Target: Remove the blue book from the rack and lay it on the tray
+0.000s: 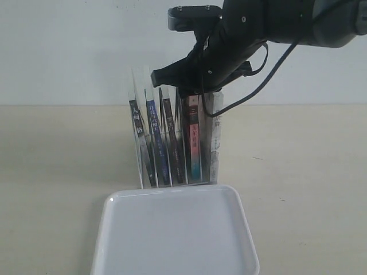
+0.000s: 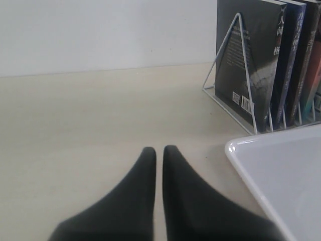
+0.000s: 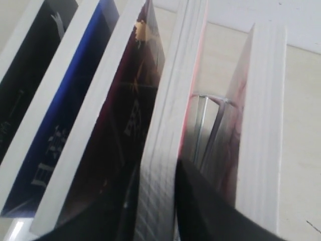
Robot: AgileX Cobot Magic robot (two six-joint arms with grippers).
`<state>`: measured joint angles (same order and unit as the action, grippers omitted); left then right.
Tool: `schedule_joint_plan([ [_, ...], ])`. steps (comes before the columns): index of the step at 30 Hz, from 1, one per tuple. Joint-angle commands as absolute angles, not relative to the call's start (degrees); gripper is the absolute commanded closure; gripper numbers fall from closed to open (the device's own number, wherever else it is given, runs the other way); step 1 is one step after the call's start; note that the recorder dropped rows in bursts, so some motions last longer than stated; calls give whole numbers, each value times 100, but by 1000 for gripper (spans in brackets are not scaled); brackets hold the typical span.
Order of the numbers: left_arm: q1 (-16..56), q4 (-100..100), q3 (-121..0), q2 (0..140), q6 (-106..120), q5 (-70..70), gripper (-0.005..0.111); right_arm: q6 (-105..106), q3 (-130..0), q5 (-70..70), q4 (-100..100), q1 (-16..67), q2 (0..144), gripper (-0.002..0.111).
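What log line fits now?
blue-spined paperback: in metal wire rack; white rectangular tray: bare; right gripper: astride red-and-teal-spined book; left gripper: shut

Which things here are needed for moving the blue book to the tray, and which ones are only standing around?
Needed: blue book, rack, tray.

Not needed: black-spined book, dark-spined book, red-and-teal book, all standing in the rack.

Tray (image 1: 172, 246) cropped at bottom edge, right hand (image 1: 198, 90) fingertips hidden among books (image 1: 172, 143)
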<state>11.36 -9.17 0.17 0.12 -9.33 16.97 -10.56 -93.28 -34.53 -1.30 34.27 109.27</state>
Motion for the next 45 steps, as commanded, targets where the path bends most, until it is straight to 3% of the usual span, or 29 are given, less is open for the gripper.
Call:
schedule_joint_plan([
  [1, 1119, -901, 0, 0, -911, 1680, 103, -1011, -9334, -3360, -86, 3438, 10556, 108],
  [21, 1119, -901, 0, 0, -911, 1680, 103, -1208, -9334, -3147, -495, 3438, 9856, 108],
  [45, 1119, -901, 0, 0, -911, 1680, 103, -1497, -9334, -2673, -567, 3438, 10412, 108],
])
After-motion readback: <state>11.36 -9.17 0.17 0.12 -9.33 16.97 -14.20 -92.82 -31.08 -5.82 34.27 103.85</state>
